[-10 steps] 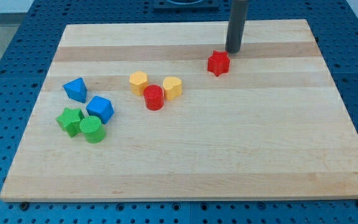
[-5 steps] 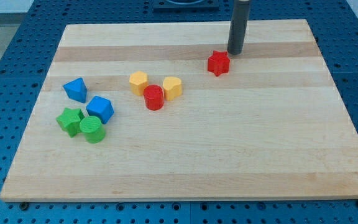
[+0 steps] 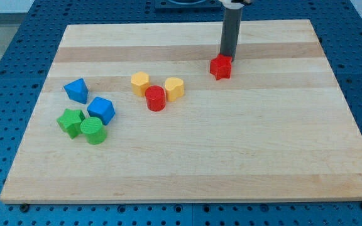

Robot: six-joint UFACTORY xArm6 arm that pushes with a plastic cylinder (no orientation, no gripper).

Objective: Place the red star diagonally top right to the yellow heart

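Sitting nearest the counter's [image 3: 187, 182] left edge, a blue block [image 3: 76, 90] of unclear shape lies just above a second blue block [image 3: 101, 110], with a green star-like block [image 3: 71, 122] and a green cylinder [image 3: 93, 130] packed close below them. Toward the middle, a yellow hexagon-like block [image 3: 140, 82] stands beside a red cylinder [image 3: 155, 98], which touches the yellow heart [image 3: 174, 88] on its right. Farther right and closer to the top edge lies the red star [image 3: 220, 66], apart from the heart, up and to its right. My tip [image 3: 227, 56] rests at the star's upper side, touching or nearly so. No pincer is fitted to the rod, so none shows and its state cannot be told.
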